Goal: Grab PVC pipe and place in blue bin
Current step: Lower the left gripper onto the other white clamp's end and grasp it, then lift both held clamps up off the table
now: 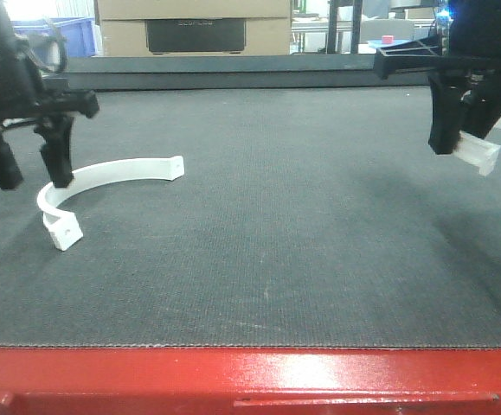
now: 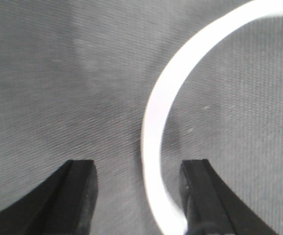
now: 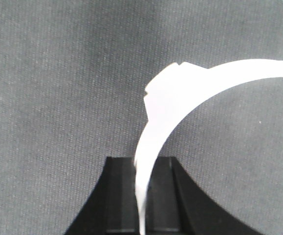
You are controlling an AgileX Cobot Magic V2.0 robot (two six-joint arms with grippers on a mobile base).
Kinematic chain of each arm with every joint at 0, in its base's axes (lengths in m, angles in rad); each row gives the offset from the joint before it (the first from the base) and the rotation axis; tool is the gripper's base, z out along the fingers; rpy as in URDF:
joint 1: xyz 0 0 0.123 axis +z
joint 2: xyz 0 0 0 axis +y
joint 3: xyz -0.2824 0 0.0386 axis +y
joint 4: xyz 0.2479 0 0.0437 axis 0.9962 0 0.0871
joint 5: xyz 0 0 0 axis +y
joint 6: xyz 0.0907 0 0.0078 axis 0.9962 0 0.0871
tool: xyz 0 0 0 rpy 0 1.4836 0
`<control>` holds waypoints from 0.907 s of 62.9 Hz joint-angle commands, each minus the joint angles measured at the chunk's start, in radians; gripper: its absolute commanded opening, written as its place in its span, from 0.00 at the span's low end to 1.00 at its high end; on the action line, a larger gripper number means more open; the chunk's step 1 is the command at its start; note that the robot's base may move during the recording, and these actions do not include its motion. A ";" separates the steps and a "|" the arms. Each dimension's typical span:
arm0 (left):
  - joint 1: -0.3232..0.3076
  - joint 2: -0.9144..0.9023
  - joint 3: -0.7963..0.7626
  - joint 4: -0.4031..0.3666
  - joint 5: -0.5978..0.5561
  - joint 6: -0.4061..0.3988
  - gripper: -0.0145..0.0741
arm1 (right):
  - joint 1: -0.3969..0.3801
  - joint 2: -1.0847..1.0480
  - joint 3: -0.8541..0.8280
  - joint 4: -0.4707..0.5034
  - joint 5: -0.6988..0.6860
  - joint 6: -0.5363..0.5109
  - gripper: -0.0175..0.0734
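Currently your left gripper [image 1: 34, 180], jaws apart, straddles the pipe [image 1: 120, 169] at its bend; the arc runs right of it. Your right gripper [image 1: 462, 143] clamps a second pipe [image 1: 479, 156]; the bin [image 1: 75, 35] sits beyond the left gripper.

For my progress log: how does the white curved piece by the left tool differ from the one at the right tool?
The left piece lies on the mat; the right piece is held above it. The left tool is open around the left piece, while the right tool is shut on the right piece. Both are white curved strips.
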 commanded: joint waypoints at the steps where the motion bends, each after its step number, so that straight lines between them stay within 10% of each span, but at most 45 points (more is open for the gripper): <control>1: -0.014 0.023 -0.008 -0.009 -0.017 -0.011 0.46 | 0.000 -0.009 -0.006 -0.009 -0.012 -0.006 0.01; 26: -0.018 0.045 -0.008 0.000 -0.018 -0.035 0.04 | 0.000 -0.013 -0.006 -0.019 -0.022 -0.006 0.01; 57: -0.018 -0.219 -0.097 -0.010 0.145 -0.034 0.04 | 0.000 -0.231 -0.053 -0.036 0.008 -0.006 0.01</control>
